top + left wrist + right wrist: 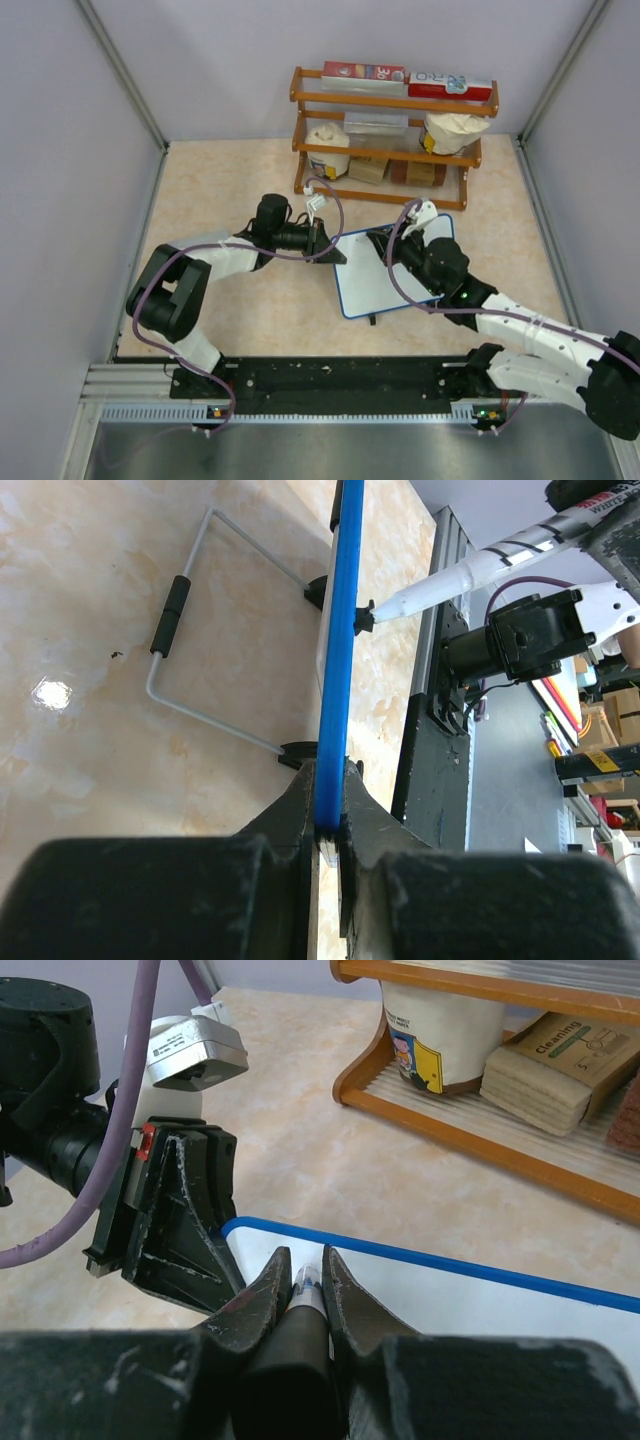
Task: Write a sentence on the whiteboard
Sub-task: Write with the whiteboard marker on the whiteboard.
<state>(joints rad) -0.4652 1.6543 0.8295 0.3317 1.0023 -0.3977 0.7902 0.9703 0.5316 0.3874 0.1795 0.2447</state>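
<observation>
The whiteboard (380, 285), white with a blue rim, stands propped at a tilt in the middle of the table. My left gripper (333, 250) is shut on its left edge; the left wrist view shows the blue rim (342, 630) edge-on, pinched between the jaws (333, 780). My right gripper (305, 1260) is shut on a white marker (310, 1282) over the board's face (470, 1305). The marker's black tip (366, 616) touches the board near its upper left corner. The sentence is out of view.
A wooden shelf (390, 100) at the back holds boxes, bags and sponges. The board's wire stand (190, 640) juts out behind it over the tabletop. The black rail (340, 378) with the arm bases runs along the near edge. Grey walls close both sides.
</observation>
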